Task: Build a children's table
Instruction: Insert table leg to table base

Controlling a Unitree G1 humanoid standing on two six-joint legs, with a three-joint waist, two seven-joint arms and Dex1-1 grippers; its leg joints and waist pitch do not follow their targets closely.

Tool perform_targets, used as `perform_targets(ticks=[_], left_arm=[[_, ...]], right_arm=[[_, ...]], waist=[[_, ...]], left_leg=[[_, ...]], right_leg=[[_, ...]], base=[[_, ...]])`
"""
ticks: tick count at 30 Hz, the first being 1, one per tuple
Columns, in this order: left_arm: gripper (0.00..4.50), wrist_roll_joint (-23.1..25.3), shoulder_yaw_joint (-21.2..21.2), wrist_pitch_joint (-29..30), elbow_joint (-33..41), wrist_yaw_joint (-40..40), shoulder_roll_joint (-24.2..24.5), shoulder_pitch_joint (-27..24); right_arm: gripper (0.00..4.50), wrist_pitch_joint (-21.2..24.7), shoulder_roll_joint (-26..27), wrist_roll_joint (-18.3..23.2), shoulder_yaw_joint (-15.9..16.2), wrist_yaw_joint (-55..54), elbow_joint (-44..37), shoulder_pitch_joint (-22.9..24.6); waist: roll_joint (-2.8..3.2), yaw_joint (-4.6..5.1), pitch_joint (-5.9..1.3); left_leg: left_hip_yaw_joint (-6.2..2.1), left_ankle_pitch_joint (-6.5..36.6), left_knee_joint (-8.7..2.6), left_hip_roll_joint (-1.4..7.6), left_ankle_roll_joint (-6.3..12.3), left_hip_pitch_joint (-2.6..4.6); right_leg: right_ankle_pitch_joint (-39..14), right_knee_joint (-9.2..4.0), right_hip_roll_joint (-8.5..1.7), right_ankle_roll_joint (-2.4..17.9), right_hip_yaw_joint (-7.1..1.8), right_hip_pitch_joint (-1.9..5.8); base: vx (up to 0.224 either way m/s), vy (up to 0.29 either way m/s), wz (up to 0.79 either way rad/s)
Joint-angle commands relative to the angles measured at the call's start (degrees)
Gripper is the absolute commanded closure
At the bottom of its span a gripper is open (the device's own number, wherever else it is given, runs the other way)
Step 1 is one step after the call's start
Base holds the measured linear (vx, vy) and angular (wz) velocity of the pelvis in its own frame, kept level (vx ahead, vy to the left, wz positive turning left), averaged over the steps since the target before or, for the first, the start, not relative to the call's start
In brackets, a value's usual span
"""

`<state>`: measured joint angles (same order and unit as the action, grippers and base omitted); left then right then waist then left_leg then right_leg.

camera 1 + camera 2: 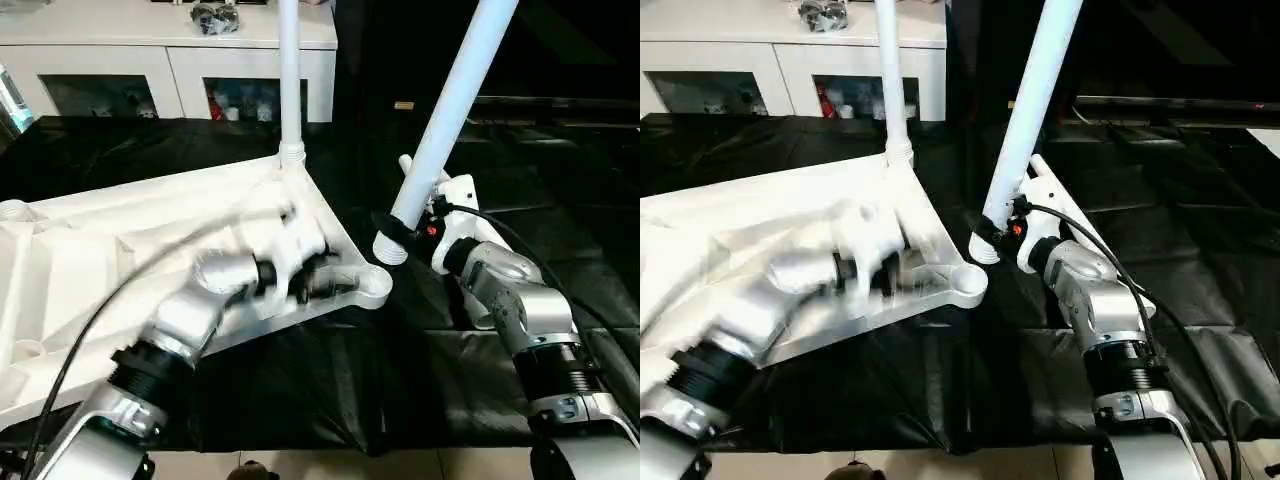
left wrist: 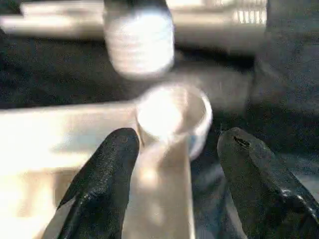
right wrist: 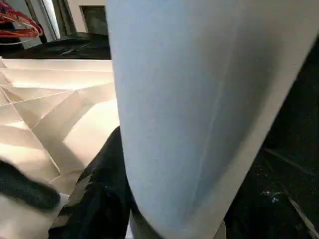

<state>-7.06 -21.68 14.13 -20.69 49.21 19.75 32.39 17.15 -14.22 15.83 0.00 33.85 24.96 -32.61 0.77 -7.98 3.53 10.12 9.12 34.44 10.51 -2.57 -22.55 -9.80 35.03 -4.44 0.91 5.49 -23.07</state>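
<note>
Lying upside down on the black cloth (image 1: 420,370), the white tabletop (image 1: 90,260) has one leg (image 1: 289,70) standing in its far corner. The right gripper (image 1: 395,232) is clamped on a second leg (image 1: 450,110), tilted, its threaded end just beside the near corner socket (image 1: 362,283). The left gripper (image 2: 174,174) is moving there with fingers (image 2: 107,169) apart, straddling the rim. No readable labels anywhere.
</note>
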Motion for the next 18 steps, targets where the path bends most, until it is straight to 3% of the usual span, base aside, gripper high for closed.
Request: perform_targets(ticks=[1,13,18], left_arm=[[1.53,1.88,-0.57,-1.6,-2.46,0.09,0.07,0.74],[2.36,2.65,0.41,1.47,-5.36,0.76,0.49,-0.03],[2.76,2.15,1.46,6.6,-2.77,-0.11,0.95,-0.55]], right_arm=[[2.59,-0.59,0.09,0.01,-0.39,0.34,-0.08,-1.07],[2.59,-0.62,0.34,0.04,-0.06,1.48,-0.78,-0.25],[2.59,-0.64,0.49,-0.22,0.2,1.88,-0.78,-0.21]], waist=[[-0.12,0.35,-4.55],[0.02,0.38,-4.52],[-0.08,0.43,-4.46]], left_leg=[[-1.01,14.02,-4.27,2.82,-1.42,1.65],[-1.11,14.83,-4.31,2.94,-1.28,1.72],[-1.11,15.04,-4.33,2.93,-1.19,1.74]], right_leg=[[-15.02,-4.38,-4.79,8.43,-3.38,2.76],[-14.82,-4.27,-4.86,9.68,-3.36,2.71],[-15.95,-4.35,-4.89,9.65,-3.37,2.69]], base=[[0.0,0.0,0.0],[0.0,0.0,0.0],[0.0,0.0,0.0]])
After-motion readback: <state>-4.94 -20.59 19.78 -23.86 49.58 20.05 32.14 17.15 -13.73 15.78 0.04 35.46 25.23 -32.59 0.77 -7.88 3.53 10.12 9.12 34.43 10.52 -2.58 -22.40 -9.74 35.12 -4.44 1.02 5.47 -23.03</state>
